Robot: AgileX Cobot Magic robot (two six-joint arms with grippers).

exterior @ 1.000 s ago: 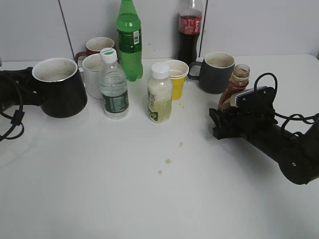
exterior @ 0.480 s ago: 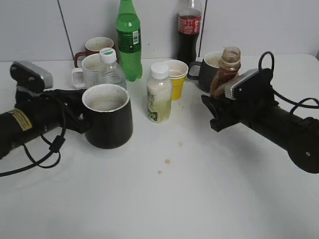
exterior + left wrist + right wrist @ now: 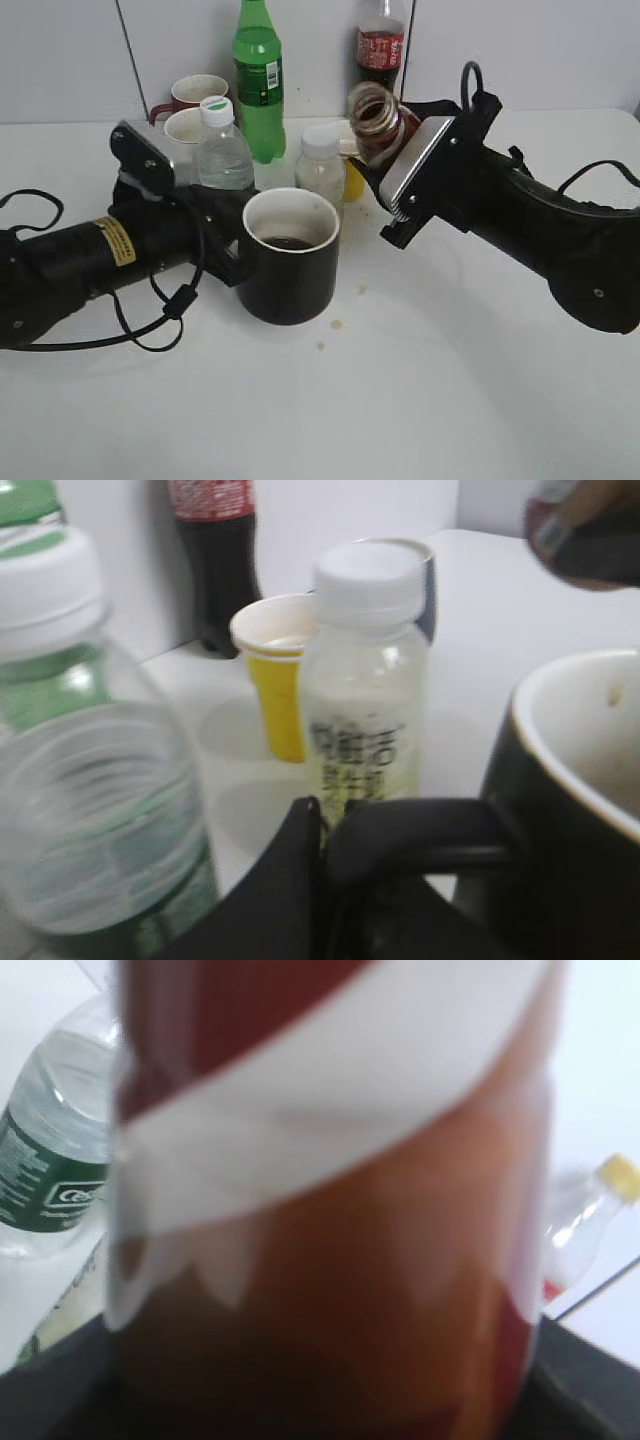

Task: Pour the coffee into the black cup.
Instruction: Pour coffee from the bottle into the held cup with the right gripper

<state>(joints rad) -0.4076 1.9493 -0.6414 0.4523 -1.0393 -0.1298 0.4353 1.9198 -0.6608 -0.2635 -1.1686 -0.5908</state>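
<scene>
The glossy black cup [image 3: 290, 270] stands mid-table with dark liquid at its bottom. My left gripper [image 3: 232, 258] is shut on its handle; the handle and cup wall [image 3: 580, 870] fill the lower right of the left wrist view, jaws [image 3: 325, 860] closed round the handle. My right gripper [image 3: 392, 165] is shut on the brown coffee bottle [image 3: 375, 120], tilted with its open mouth pointing left, above and right of the cup's rim. The bottle [image 3: 330, 1210] fills the right wrist view, so the jaws are hidden there. Its blurred mouth shows in the left wrist view [image 3: 585, 535].
Behind the cup stand a clear water bottle [image 3: 223, 150], a pale juice bottle [image 3: 322, 165], a yellow paper cup [image 3: 275, 675], a green bottle [image 3: 259, 80], a cola bottle [image 3: 380, 45], and white [image 3: 182, 130] and maroon mugs [image 3: 196, 90]. Brown drips [image 3: 337, 324] mark the table.
My left gripper slid the black cup right toward the middle. My right gripper lifted the coffee bottle, moved it left and tilted it over. Dark liquid now shows in the cup.
</scene>
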